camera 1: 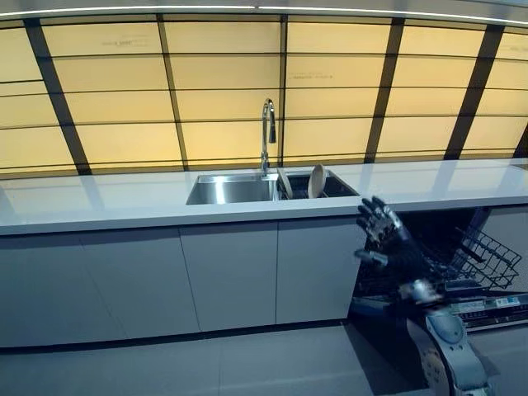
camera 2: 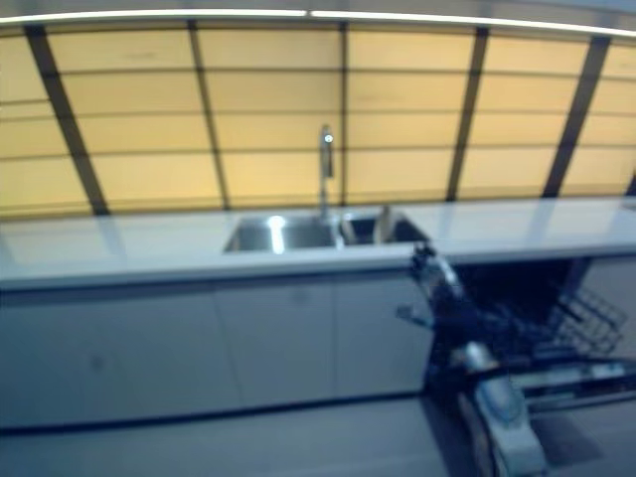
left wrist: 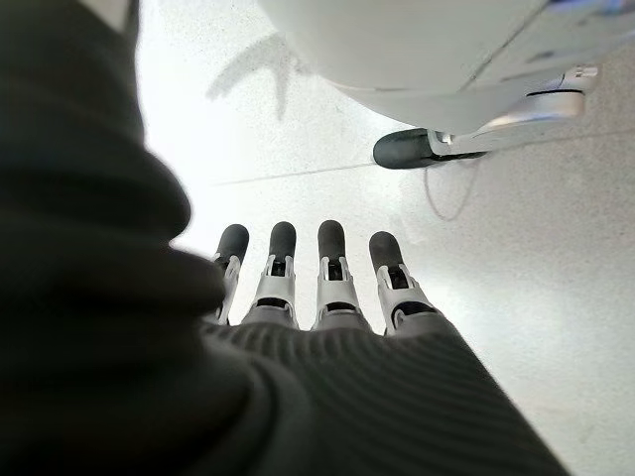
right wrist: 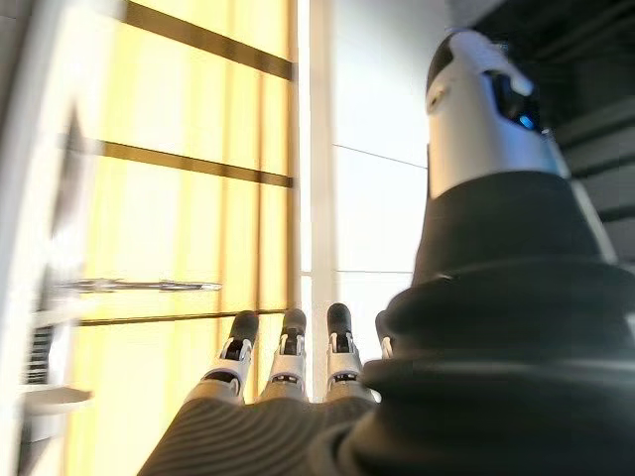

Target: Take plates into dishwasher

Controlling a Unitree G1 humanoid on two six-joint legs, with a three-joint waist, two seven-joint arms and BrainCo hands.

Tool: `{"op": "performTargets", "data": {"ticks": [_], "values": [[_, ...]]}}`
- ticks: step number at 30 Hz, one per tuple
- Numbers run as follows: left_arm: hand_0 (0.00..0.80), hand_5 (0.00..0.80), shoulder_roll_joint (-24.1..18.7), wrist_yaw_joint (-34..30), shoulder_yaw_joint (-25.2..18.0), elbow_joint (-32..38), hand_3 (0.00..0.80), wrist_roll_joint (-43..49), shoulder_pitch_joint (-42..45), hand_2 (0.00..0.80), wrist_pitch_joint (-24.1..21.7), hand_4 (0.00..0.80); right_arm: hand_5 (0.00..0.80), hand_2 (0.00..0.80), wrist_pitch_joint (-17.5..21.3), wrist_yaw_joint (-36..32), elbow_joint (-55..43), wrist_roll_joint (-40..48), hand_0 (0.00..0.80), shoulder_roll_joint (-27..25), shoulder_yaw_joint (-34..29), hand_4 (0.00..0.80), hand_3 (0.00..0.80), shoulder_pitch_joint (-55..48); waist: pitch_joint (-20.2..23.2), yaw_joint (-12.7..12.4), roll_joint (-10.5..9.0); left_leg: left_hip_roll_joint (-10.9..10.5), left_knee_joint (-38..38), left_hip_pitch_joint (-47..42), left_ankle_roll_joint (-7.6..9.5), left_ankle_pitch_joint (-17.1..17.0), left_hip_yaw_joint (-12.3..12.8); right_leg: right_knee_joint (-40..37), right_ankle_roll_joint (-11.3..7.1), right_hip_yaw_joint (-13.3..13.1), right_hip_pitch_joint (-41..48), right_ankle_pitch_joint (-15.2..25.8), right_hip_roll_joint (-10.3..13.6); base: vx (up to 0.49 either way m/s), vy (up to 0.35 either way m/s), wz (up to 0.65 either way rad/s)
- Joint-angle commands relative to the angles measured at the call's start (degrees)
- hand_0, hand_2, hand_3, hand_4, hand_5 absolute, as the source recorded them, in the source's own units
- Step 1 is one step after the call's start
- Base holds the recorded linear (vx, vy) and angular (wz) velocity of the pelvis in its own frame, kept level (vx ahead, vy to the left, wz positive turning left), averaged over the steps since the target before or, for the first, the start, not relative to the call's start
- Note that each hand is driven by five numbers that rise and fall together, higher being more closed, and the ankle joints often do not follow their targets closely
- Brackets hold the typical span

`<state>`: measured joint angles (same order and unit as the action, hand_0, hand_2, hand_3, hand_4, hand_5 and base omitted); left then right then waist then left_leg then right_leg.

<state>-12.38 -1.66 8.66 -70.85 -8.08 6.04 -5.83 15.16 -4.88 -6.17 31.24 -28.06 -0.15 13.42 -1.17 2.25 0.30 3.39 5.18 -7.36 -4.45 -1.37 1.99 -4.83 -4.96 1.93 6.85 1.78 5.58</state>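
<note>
Right hand (camera 1: 381, 224) raised empty, fingers straight, near the open dishwasher (camera 1: 462, 272); best reached left toward plates (camera 1: 316, 181) in the sink (camera 1: 235, 190); left hand (left wrist: 317, 288) straight-fingered, empty.

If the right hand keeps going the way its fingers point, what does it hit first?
Probably the counter edge just above the right hand: its straight fingers point up toward it, empty. Depth is unclear, so it may pass in front.
</note>
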Motion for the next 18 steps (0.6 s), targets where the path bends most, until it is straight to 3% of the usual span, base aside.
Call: {"op": "performTargets", "data": {"ticks": [1, 7, 9, 13, 16, 18], "values": [[0.0, 0.0, -2.1, 0.0, 2.6, -2.9, 0.0, -0.3, -3.9, 0.0, -0.6, 0.0, 0.0, 0.0, 1.3, 4.1, -0.6, 3.5, 0.0, -1.5, -3.8, 0.0, 0.0, 6.5, -0.1, -1.2, -2.19, -6.2, -0.3, 0.9, 7.19, 2.1, 2.4, 3.1, 0.6, 0.9, -3.4, 2.0, 0.3, 0.039, 0.109, 0.01], [0.0, 0.0, -2.4, -0.4, 4.1, -2.8, 0.0, -0.7, -4.5, 0.0, -0.6, 0.0, 0.0, 0.0, 0.5, 8.2, 1.0, 1.0, 0.0, -1.5, -2.0, 0.0, 0.0, 11.1, -1.8, -1.6, -1.95, -7.6, -1.4, 2.0, 8.93, 1.4, -0.2, 14.7, 0.45, -0.5, -8.3, 3.4, 2.0, 0.001, 0.136, -0.04], [0.0, 0.0, -2.5, -1.0, 4.8, -2.9, 0.0, -0.1, -5.5, 0.0, 0.1, 0.0, 0.0, 0.0, 0.6, 9.6, 1.7, -1.3, 0.0, -2.1, -1.7, 0.0, 0.0, 13.1, -3.0, -1.6, -1.51, -8.3, -2.4, 2.5, 9.33, 1.1, -2.3, 22.5, 1.27, -1.2, -11.8, 6.7, 2.8, -0.025, 0.197, -0.2], [0.0, 0.0, -3.1, -1.6, 5.5, -2.9, 0.0, 0.7, -5.9, 0.0, 1.3, 0.0, 0.0, 0.0, -0.1, 10.6, 2.6, -2.2, 0.0, -5.3, -2.1, 0.0, 0.0, 14.7, -3.8, -1.4, -0.81, -8.5, -2.4, 1.9, 9.32, 1.2, -3.1, 32.8, 1.0, -0.9, -17.5, 10.9, 3.2, 0.027, 0.131, -0.04], [0.0, 0.0, -3.3, -1.5, 5.6, -2.7, 0.0, 0.5, -5.9, 0.0, 1.8, 0.0, 0.0, 0.0, -0.8, 10.5, 3.1, -1.7, 0.0, -6.7, -2.4, 0.0, 0.0, 15.4, -3.8, -1.3, -0.87, -8.6, -2.2, 1.5, 9.24, 1.3, -3.2, 32.6, 0.98, -0.8, -18.6, 11.2, 3.1, 0.061, 0.044, 0.21], [0.0, 0.0, -3.5, -1.6, 5.7, -2.6, 0.0, 0.1, -6.0, 0.0, 2.4, 0.0, 0.0, 0.0, -2.3, 10.5, 4.1, -0.6, 0.0, -9.3, -2.7, 0.0, 0.0, 17.3, -3.4, -0.6, -1.7, -9.2, -1.7, 0.6, 8.98, 1.8, -3.6, 27.0, 1.02, -1.0, -19.4, 10.8, 2.0, 0.209, -0.019, 0.13]]}}
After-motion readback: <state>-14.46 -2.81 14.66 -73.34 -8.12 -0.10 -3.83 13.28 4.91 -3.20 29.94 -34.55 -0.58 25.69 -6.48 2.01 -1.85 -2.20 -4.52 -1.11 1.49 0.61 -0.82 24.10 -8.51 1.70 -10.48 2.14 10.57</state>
